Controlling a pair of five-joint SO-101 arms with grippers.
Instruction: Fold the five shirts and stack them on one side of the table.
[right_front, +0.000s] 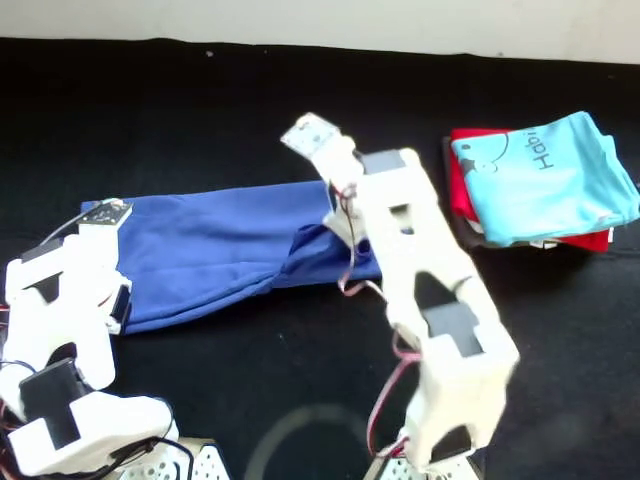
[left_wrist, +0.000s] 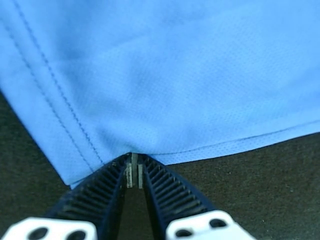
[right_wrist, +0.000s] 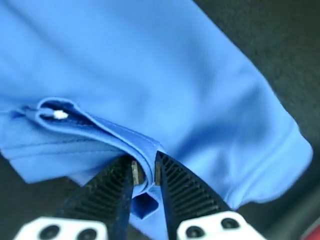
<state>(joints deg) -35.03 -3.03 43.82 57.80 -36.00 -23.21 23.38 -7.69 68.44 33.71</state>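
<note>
a: left gripper first. what do we log for the jaws?
b: pressed together, only a sliver between the tips. they pinch the stitched hem of the blue shirt right at its edge. ahead of the jaws the cloth spreads out flat. behind them we see the black table.
a: any slack near the tips?
b: none that we can see. a corner of the hem lies just to one side of the jaws.
a: right gripper?
b: clamped too. a folded ridge of the same shirt runs in between the jaws, and a small loop of cloth bulges out behind the tips. a white speck sits in the fold off to one side; we cannot tell what it is. on the other side, past the jaws, there is a hemmed end, a sleeve as far as we can judge.
a: from the high view?
b: the shirt lies as one long band between the two sets of jaws, one short end at each. it bunches into creases just by the right jaws.
a: other shirts?
b: a folded stack, well apart from the right jaws and on the side away from the left ones. a light blue shirt is on top of a red shirt. something dark lies underneath, too hidden for us to name.
</note>
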